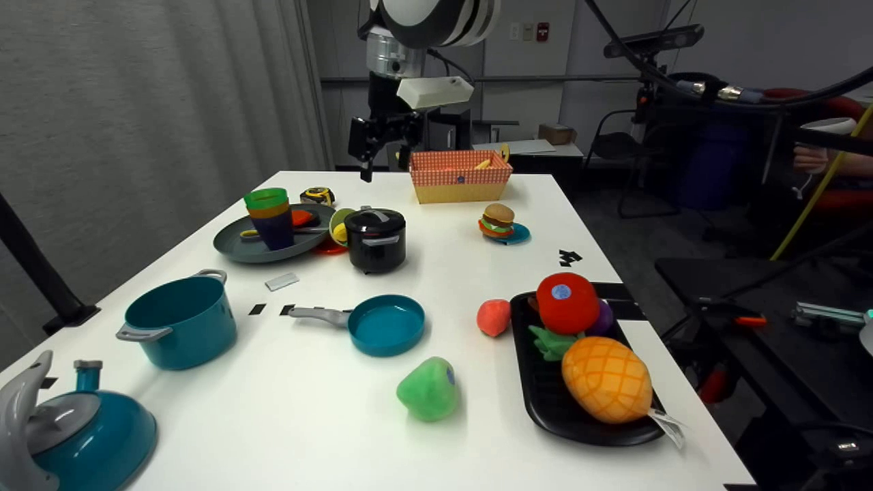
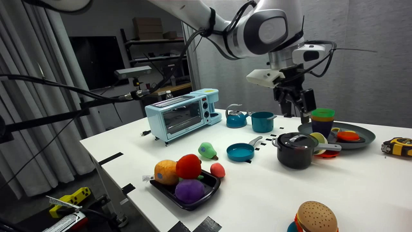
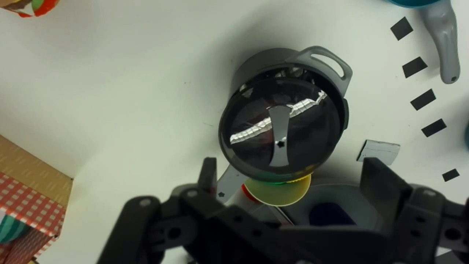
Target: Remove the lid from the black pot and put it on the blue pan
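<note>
- Far left, in an exterior view: the kettle [image 1: 102,443] is set near the teal pot [image 1: 194,331].
- Left of centre: stacked cups [image 1: 271,221] are borne by the grey plate [image 1: 242,250].
- Centre: the blue pan [image 1: 387,326] is placed near the black pot [image 1: 377,254], which is topped by the lid [image 1: 372,219]; the pincer [image 1: 385,168] is suspended above the desk [image 1: 293,423], its jaws spread.
- Right: toy produce [image 1: 605,378] is held in the black tray [image 1: 542,382].

The white table [image 1: 443,279] carries the black pot [image 1: 376,254], blue pan [image 1: 387,326], teal pot [image 1: 198,337], kettle [image 1: 112,433] and grey plate [image 1: 235,249].
</note>
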You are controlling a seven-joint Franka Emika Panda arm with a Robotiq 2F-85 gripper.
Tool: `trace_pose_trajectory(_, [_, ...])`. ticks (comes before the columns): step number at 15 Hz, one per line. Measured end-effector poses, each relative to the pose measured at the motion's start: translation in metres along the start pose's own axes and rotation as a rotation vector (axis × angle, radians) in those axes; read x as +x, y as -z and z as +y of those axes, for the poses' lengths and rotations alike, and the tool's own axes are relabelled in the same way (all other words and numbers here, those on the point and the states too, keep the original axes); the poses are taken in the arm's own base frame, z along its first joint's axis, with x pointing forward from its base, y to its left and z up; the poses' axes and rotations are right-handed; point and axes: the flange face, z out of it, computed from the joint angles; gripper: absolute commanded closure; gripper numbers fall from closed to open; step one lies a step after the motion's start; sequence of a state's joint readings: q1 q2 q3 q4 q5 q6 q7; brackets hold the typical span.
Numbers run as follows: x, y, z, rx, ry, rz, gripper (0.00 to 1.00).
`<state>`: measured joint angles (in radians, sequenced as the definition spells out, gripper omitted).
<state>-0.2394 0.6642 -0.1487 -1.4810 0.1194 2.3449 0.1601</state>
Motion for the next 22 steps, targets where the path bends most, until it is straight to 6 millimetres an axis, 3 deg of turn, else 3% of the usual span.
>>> trace_pose_trajectory(11, [0.014,-0.047,-0.021,0.001,0.029,-0.001,0.00])
trace_pose_trajectory(22, [0.012,-0.067,-0.022,-0.006,0.030,-0.016,0.01])
